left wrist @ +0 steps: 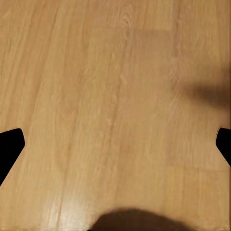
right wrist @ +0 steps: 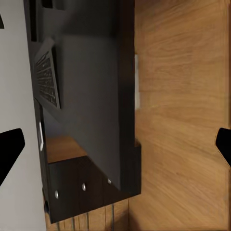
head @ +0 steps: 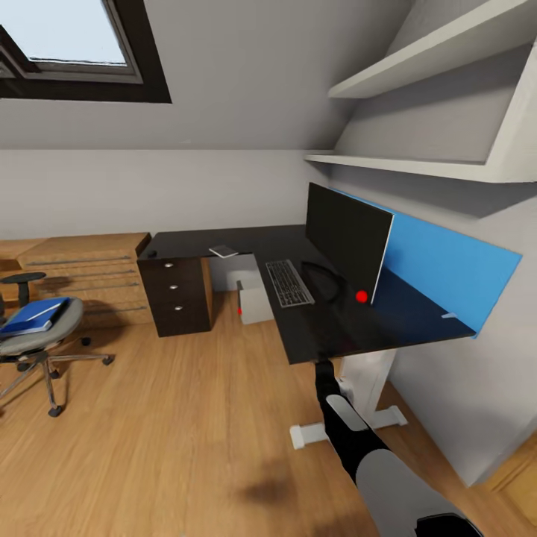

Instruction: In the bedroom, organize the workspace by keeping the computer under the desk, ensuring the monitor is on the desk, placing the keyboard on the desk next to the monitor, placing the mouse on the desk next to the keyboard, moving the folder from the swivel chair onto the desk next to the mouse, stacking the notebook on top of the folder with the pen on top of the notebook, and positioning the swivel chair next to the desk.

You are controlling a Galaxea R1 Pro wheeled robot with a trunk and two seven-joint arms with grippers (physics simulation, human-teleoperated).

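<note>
While the right arm (head: 350, 429) is reaching toward the near edge of the desk (head: 335, 332), its gripper (right wrist: 115, 144) is standing wide with nothing between the fingertips (right wrist: 9, 147). The left gripper (left wrist: 115, 144) is also gaping wide, facing bare wood floor (left wrist: 106, 96). On the desk the monitor (head: 347, 242) is standing beside the keyboard (head: 289, 283), and a notebook (head: 223, 251) is lying farther back. The computer (head: 255, 300) is sitting under the desk. The folder (head: 33, 316) is resting on the chair (head: 37, 339), well apart from the desk.
</note>
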